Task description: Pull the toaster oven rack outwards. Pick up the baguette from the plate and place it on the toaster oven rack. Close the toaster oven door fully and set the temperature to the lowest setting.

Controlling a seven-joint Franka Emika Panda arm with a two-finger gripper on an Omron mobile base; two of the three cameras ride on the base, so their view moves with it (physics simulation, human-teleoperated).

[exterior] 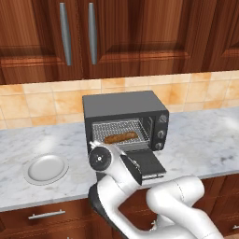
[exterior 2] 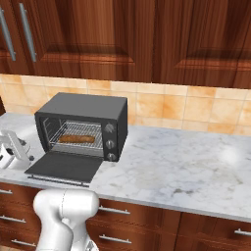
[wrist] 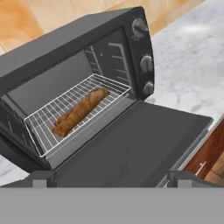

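The dark toaster oven stands on the counter with its door dropped flat open. Its silver wire rack sits inside the oven. The brown baguette lies lengthwise on the rack. To the oven's left on the counter sits the white plate, with nothing on it. My gripper hovers at the front left of the open door, open, nothing between its fingers. Three knobs run down the oven's right side.
The marble counter stretches to the right of the oven. A tiled backsplash and wooden wall cabinets rise behind it. Drawers with bar handles sit below the counter's front edge.
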